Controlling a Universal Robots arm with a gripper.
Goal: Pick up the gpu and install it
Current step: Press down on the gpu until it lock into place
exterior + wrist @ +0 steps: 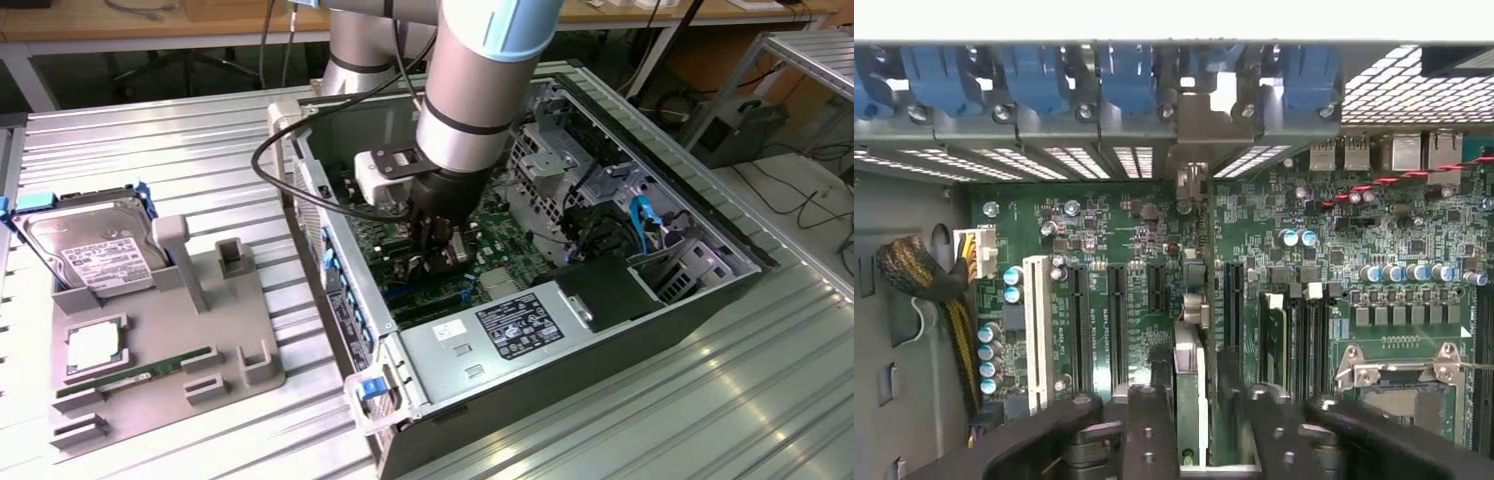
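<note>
**GPU held edge-on over the board, inside the case**

Ribbed metal bench [160,150] fills the exterior view, w/ desks and cables across the top of the frame. Centre to lower right: open PC case [534,290], side panel off. Lower left: grey parts tray [174,340] w/ hard drive [94,250], a CPU [96,345] and a green memory stick [134,375].

The arm [467,90] drops from top centre into the case. Gripper [441,262] sits low over the motherboard [501,240], near the PSU [514,325].

Wrist view: gpu [1190,385] shows as a thin vertical edge at lower centre, running up to its silvery bracket [1194,120] at the slot covers. Fingers [1149,430] are clamped on the gpu from both sides. It lines up w/ the gap between two black slots [1154,290]; whether it's seated in a slot, can't tell. Card's flat face isn't visible, lower end cut off by the fingers.

Room is tight: drive cage [574,160] on the exterior view's right, case wall on its left. CPU socket [1399,375] lower right, bare.
</note>
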